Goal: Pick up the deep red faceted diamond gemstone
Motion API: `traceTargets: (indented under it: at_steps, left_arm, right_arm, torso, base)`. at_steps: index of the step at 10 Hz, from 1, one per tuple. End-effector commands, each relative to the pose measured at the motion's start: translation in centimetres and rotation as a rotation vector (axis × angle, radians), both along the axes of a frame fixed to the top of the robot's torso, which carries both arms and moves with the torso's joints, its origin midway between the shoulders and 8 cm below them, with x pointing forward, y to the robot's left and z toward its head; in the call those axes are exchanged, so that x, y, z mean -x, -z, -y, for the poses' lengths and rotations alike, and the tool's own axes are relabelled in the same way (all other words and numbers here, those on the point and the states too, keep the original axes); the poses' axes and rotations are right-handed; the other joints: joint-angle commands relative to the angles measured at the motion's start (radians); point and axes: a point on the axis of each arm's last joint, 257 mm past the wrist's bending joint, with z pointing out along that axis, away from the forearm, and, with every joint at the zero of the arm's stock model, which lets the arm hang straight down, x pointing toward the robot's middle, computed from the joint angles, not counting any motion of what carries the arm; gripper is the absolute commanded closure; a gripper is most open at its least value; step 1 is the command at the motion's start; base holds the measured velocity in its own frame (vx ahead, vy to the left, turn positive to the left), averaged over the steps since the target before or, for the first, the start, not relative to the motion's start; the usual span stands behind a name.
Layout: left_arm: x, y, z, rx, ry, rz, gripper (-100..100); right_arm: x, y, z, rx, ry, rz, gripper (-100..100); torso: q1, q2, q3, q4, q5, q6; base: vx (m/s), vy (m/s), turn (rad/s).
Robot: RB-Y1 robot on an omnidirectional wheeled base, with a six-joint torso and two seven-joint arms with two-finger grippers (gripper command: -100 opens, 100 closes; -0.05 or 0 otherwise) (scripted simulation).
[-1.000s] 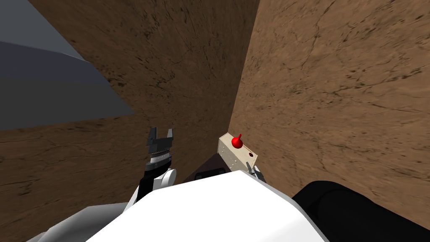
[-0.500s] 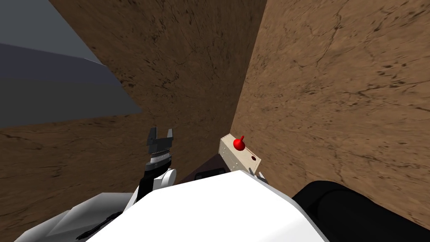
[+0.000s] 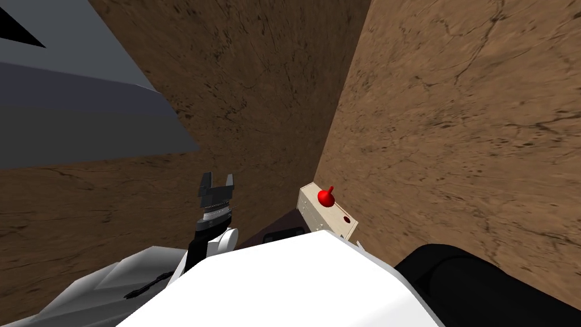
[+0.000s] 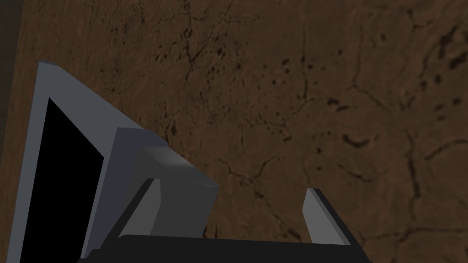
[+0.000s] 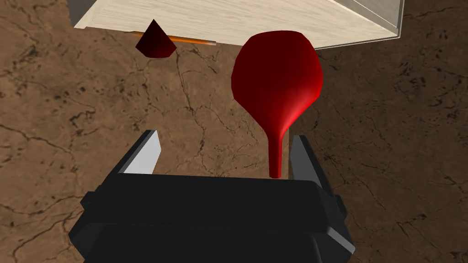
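The deep red faceted gemstone (image 5: 155, 40) lies at the edge of a pale wooden box top (image 5: 237, 18), beside an orange pencil (image 5: 192, 41). My right gripper (image 5: 224, 153) is open, well short of the gem, which sits off toward one finger's side. A glossy red flask-shaped object (image 5: 276, 86) stands much closer, its thin neck just inside the other finger. In the head view the gem is a dark red spot (image 3: 346, 218) on the pale box (image 3: 315, 211), to the lower right of the red flask (image 3: 326, 196). My left gripper (image 3: 215, 186) hangs open to the left, holding nothing.
Brown cracked walls (image 3: 454, 125) meet in a corner right behind the box. A grey panel (image 3: 85, 125) slants in at the left, and a grey frame around a black area (image 4: 68, 182) lies past the left gripper (image 4: 233, 205). A black rounded shape (image 3: 482, 284) sits at lower right.
The whole head picture has swung: the wall corner, the box and the flask slid a little right and the grey panel grew, so I have turned. The left arm keeps its pose.
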Motion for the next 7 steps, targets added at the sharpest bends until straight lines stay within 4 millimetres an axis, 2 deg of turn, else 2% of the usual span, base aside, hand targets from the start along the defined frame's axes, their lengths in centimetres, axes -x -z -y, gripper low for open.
traceTargets:
  at_steps: [1, 4, 6, 7]
  left_arm:
    - [0.0, 0.0, 0.0, 0.000, 0.000, 0.000, 0]
    - [0.0, 0.0, 0.0, 0.000, 0.000, 0.000, 0]
    - [0.0, 0.0, 0.0, 0.000, 0.000, 0.000, 0]
    - [0.0, 0.0, 0.0, 0.000, 0.000, 0.000, 0]
  right_arm:
    - [1.2, 0.9, 0.2, 0.025, 0.001, -0.043, -100]
    - [3.6, 2.4, 1.8, 0.100, -0.005, -0.142, -100]
    - [4.1, 2.8, 2.5, 0.142, -0.016, -0.179, -100]
    - [5.3, 3.3, 2.6, 0.136, -0.007, -0.203, -100]
  torso:
    - [0.000, 0.000, 0.000, 0.000, 0.000, 0.000]
    - [0.000, 0.000, 0.000, 0.000, 0.000, 0.001]
    - [0.000, 0.000, 0.000, 0.000, 0.000, 0.001]
    - [0.000, 0.000, 0.000, 0.000, 0.000, 0.000]
  base:
    - [0.017, -0.041, 0.087]
    - [0.014, -0.047, 0.127]
    - [0.015, -0.046, 0.111]
    - [0.014, -0.043, 0.086]
